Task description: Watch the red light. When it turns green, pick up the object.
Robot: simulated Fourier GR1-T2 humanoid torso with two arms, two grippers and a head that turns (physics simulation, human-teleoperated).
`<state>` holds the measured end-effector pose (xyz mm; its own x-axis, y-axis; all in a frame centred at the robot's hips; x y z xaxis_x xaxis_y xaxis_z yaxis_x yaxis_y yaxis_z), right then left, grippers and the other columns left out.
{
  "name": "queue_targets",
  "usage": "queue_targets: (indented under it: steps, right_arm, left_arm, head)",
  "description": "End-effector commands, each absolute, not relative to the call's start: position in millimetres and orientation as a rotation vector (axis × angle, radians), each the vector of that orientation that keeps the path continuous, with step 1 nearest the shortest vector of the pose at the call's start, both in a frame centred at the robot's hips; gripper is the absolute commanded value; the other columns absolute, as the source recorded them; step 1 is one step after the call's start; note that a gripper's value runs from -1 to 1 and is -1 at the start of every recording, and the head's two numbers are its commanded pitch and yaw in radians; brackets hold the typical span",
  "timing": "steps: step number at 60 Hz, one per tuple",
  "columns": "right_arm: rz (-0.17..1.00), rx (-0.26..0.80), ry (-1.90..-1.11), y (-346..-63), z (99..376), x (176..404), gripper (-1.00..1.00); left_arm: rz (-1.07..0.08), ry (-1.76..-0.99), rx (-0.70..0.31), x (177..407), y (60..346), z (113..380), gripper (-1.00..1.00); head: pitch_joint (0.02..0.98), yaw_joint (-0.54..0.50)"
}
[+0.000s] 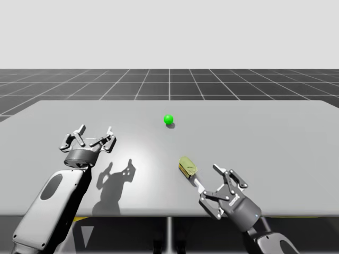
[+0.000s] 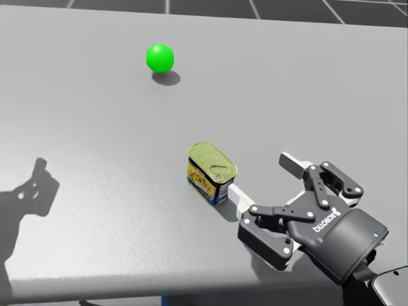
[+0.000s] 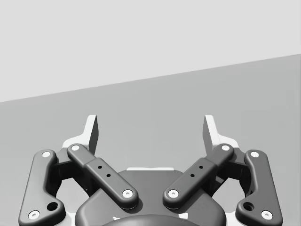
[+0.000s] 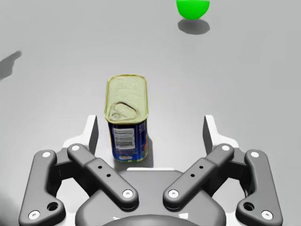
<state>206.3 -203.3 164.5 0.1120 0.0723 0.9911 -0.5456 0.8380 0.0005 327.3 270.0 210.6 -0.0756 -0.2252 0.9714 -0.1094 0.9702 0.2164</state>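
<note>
The can [image 4: 126, 122] stands upright on the gray table [image 1: 275, 137], near the robot's side. The right gripper [image 2: 264, 180] is right at it, jaws wide, with the can close to one finger and not held. The light [image 1: 168, 119] farther back is green. The left gripper [image 3: 150, 129] is well apart, jaws wide too.

Finishes — mostly matt
Can [image 4: 127, 117]: gold metal lid, glossy printed sides; green light [image 2: 160, 57] glossy; table [image 2: 76, 127] smooth, matt grey.
</note>
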Motion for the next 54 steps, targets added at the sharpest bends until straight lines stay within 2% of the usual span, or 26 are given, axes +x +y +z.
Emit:
queue_targets:
  steps: [1, 25, 37, 54]
  right_arm:
    - [0.488, 0.45, -1.354, -191, 149, 205, -1.0]
    - [0.505, 0.435, -1.284, -171, 130, 226, -1.0]
    - [0.505, 0.415, -1.261, -160, 125, 244, -1.0]
    - [0.521, 0.367, -1.269, -150, 123, 257, -1.0]
  left_arm:
    - [-0.098, -1.649, 0.258, 328, 270, 210, -1.0]
    - [-0.098, -1.65, 0.256, 329, 271, 210, -1.0]
    - [-0.099, -1.65, 0.256, 328, 271, 210, -1.0]
    - [-0.098, -1.65, 0.256, 329, 272, 210, -1.0]
  head:
    - [0.849, -0.12]
    - [0.852, -0.12]
    - [0.85, -0.12]
    - [0.849, -0.12]
